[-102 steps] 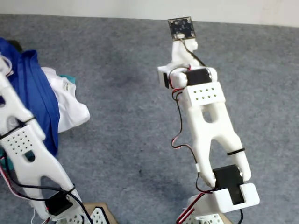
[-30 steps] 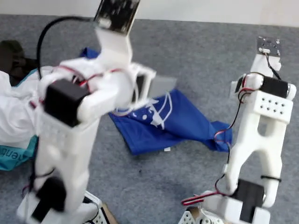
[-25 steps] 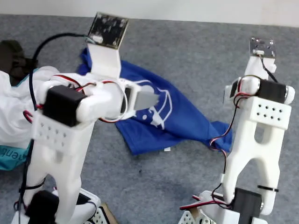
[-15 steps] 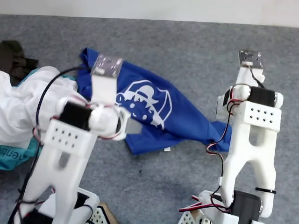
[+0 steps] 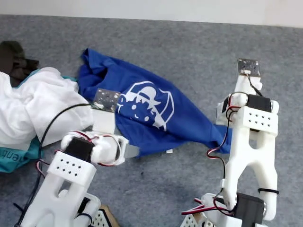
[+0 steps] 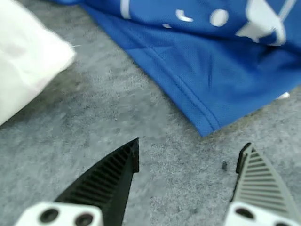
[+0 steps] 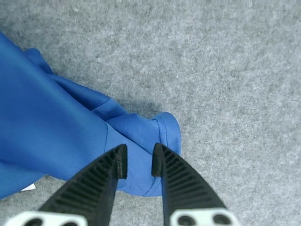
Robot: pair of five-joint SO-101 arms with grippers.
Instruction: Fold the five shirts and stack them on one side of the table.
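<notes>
The blue shirt [image 5: 147, 113] lies print-side up across the middle of the table [image 5: 189, 52], rumpled rather than flat. Its collar end is bunched toward the far left, and one sleeve [image 7: 167, 127] trails out to the right. A heap of the others sits at the left edge: a white shirt [image 5: 33, 104] on top, a teal shirt [image 5: 12, 158] peeking out beneath, and a dark garment [image 5: 12, 54] at the far corner.

The step in hand looks like spreading this shirt before any fold.

- **Left gripper:** The left gripper [image 6: 190, 146] hangs over bare table just beside the corner of the hem [image 6: 207, 127]. Its jaws are spread wide and hold nothing.
- **Right gripper:** The right gripper [image 7: 139, 147] sits over the end of the sleeve, jaws parted by only a slit. No cloth seems caught between them.

To do the step well, the left jaws should slide in low so that one finger goes under the hem edge, taking a single layer — not the doubled fold near the corner. The right jaws need to widen before they drop, then pinch the cuff close to its seam.

Pulling the two holds apart, low and level, should flatten the body. Lifting high would likely drag the collar bunch along and leave fresh creases. The white shirt lies just beside the left arm's path, so the pull should run away from the pile.
</notes>
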